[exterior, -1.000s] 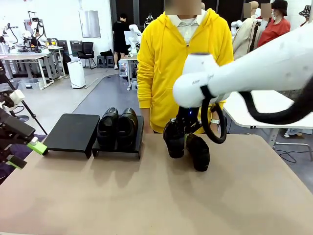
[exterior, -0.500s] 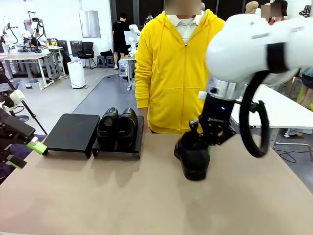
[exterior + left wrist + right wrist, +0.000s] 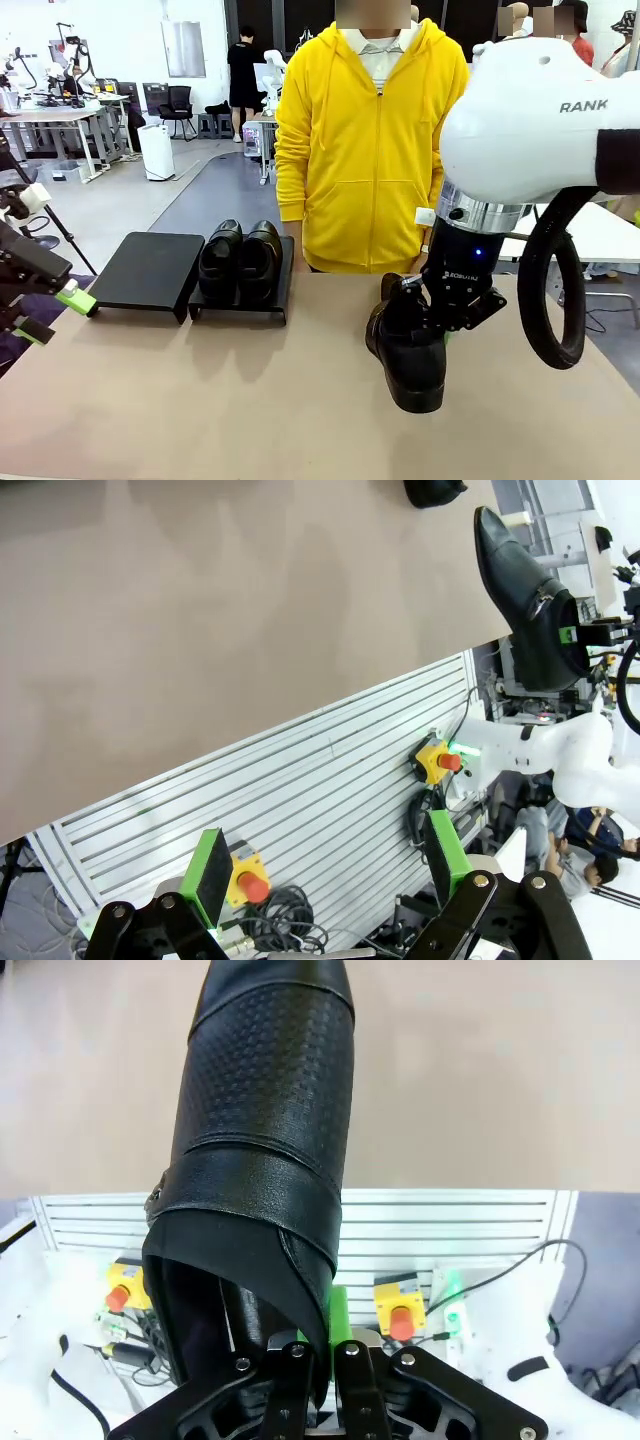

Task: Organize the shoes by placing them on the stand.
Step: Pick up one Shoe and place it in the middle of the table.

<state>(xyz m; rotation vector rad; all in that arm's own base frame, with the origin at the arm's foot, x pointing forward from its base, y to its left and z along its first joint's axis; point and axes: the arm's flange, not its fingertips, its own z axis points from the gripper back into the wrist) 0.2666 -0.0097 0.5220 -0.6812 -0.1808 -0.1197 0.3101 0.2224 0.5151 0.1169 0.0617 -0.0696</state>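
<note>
Two shoes placed: the seated pair stood side by side, toes away from the robot, on the right section of the stand near the desk's far-left corner. The stand's left section lay bare, presumably kept free for the remaining two.
Held shoe: the lifted shoe hung clear of the desk, right of centre, with its heel hanging low toward the near edge and its toe toward the far side.
Right gripper: the right gripper had its fingers pinched together on the shoe's heel collar. One green pad showed outside the leather and the other was hidden inside the opening. The thin collar was probably chosen as the one part slim enough to pinch.
Hang of the shoe: gripped only at the back, it hung heel-down, so it would likely need levelling before its sole could meet the stand.
Fourth shoe: a dark shape lay on the desk at the top edge of the left wrist view. It was likely the last shoe, though it was mostly cropped.
Left gripper: the left gripper sat off the desk's left edge with its fingers spread wide and nothing between them, seemingly parked out of the way.
Person: the person, in a yellow hoodie, stood at the far edge just behind the lifted shoe.
Writing: "RANK" read on the right arm's white shell, with the rest of the word cut off. Small white print on the gripper body looked like "ROBOTIQ" but was too small to be sure.
</note>
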